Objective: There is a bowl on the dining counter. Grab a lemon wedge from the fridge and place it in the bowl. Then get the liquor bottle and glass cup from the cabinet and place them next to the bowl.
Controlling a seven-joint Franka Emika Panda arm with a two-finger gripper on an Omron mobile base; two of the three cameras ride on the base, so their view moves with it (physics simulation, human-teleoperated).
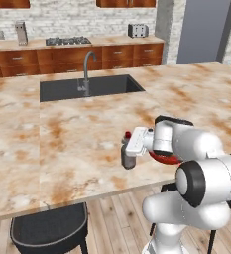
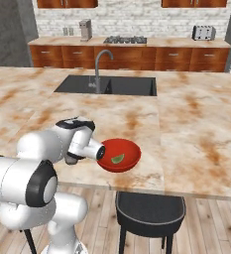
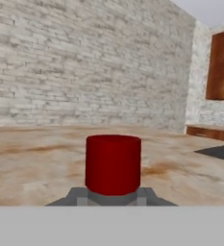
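A white robot arm is reaching out low over the near edge of a marbled dining counter [image 1: 77,144], its gripper [image 1: 128,149] closing narrowly around a grey liquor bottle [image 1: 128,159] with a red cap [image 3: 113,163], gripped just below that cap. The bottle is hanging upright, just above or at the counter; I cannot tell whether its base is touching. Just beside it to the robot's right, a red bowl [image 2: 122,154] is sitting near the counter edge with a green lemon wedge [image 2: 118,158] lying inside. To do this step well, the arm should be lowering the bottle straight down and freeing it only once it is standing firmly, clear of the bowl's rim. Farther back, a dark sink [image 2: 127,87] with a curved faucet [image 2: 99,67] is lying sunk into the counter. Beyond that, wooden cabinets are lining a brick wall.
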